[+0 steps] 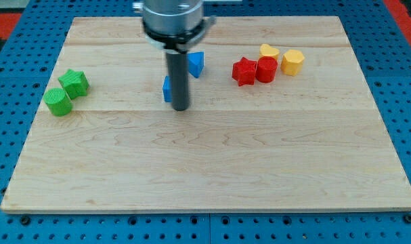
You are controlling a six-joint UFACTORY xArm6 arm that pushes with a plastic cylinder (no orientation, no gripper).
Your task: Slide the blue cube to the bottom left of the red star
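The blue cube (167,89) lies near the board's upper middle, mostly hidden behind my rod. My tip (181,108) rests on the board just right of and below the cube, touching or nearly touching it. The red star (244,70) lies to the view's right of the cube, in the upper right part of the board. A red cylinder (266,69) sits against the star's right side.
A second blue block (196,64), wedge-like, sits just right of the rod near the top. One yellow block lies right of the red ones, another just behind the red cylinder. A green star (74,83) and green cylinder (58,102) sit at the left edge of the wooden board (212,169).
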